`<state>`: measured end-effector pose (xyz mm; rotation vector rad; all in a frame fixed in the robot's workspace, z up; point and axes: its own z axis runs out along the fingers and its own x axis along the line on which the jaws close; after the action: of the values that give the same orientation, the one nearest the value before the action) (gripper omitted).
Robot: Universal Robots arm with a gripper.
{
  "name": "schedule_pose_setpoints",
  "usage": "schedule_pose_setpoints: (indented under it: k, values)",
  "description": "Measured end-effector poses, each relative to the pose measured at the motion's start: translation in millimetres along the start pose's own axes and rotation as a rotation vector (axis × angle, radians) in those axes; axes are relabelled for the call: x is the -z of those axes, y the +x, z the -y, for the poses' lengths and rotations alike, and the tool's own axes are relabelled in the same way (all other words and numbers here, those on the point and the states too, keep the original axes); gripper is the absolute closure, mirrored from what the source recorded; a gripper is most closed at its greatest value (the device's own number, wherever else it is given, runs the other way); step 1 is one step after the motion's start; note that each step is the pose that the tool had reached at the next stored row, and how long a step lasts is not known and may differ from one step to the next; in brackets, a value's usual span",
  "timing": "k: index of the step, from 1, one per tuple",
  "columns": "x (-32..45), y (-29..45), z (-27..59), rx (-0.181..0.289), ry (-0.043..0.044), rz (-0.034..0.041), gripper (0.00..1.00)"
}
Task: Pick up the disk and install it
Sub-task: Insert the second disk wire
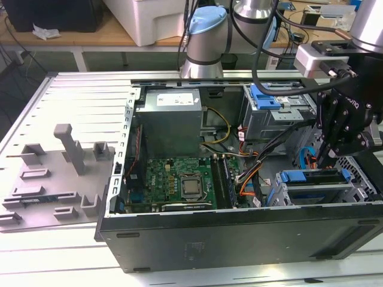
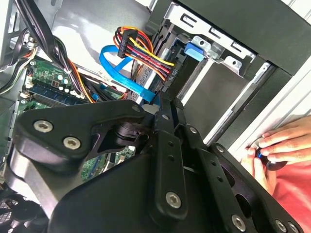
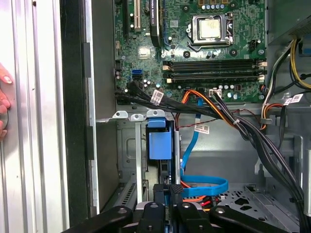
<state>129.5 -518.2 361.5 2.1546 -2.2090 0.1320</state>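
The end effector (image 1: 344,128) hangs low inside the open computer case (image 1: 239,239), right over the lower drive cage (image 1: 317,190), and the disk (image 3: 159,145) stands edge-on as a blue strip in that bay. Fingers meet around its blue edge, apparently clenched on it. Pickup looks done; seating seems underway, depth unclear.

Disk (image 3: 159,145) stands edge-on, blue carrier strip showing, seated in the lower drive cage (image 3: 127,155) slot.

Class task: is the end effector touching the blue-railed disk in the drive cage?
Cannot tell. In the first wrist view, the end effector meets the disk's lower edge, with contact or gap hidden.
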Motion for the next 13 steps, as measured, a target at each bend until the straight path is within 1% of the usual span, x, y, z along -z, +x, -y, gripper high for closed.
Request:
schedule_pose_setpoints:
  k: [13]
  values:
    - [-2.8, 0.2, -0.3, 0.0, 0.0, 0.0003, 0.84]
